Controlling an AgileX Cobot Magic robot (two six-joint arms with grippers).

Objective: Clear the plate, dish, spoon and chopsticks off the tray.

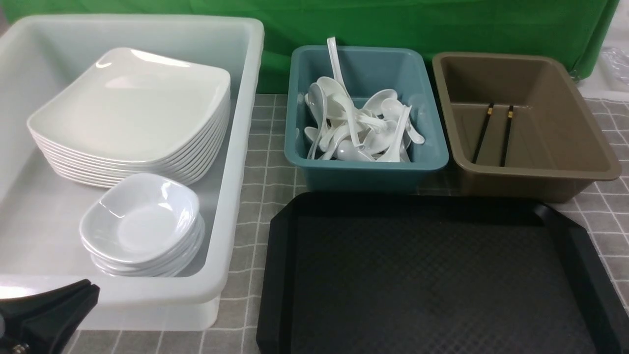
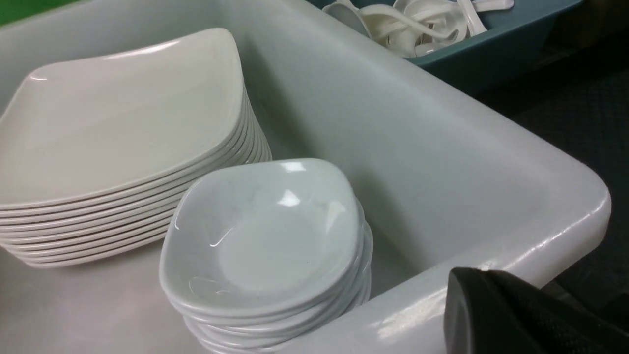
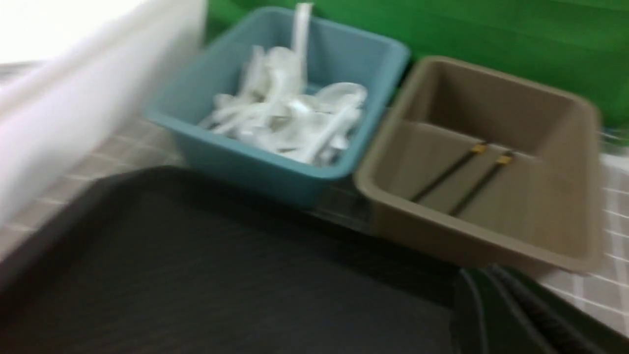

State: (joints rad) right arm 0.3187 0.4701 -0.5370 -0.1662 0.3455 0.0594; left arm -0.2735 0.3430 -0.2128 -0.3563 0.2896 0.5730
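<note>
Front view, near-left corner of the bench: left gripper (image 1: 46, 309), black, only partly in frame, just outside the near wall of the white tub (image 1: 241, 162); its jaws are shut, and nothing is seen in them. Left wrist view: both black fingers show, shut together, past the tub's rounded near corner. Right gripper (image 3: 521, 314): a dark blurred edge in the right wrist view only, above the near-right part of the tray; its jaws are shut. White tub, left side of the bench, holds two stacks. Stack of small rounded-square white dishes (image 1: 142, 223), toward the near wall, the top dish (image 2: 265, 231) empty and glossy. Stack of large square plates (image 1: 132, 115), behind the dishes toward the far-left corner, the top plate (image 2: 118, 113) empty, its near edge just beside the dish stack. Black tray (image 1: 442, 275), near-right part of the bench, its textured floor bare. Teal tub (image 1: 366, 113), far centre, just behind the tray's far edge, holds a loose heap of white soup spoons (image 1: 356, 128), one handle standing up against the far wall. Brown tub (image 1: 521, 123), far right, just beside the teal tub, holds the chopsticks (image 1: 494, 135), two black sticks lying side by side but apart on its floor, gold bands toward the far wall. Grey checked cloth (image 1: 265, 162) covers the bench; green backdrop (image 1: 442, 24) stands behind.
</note>
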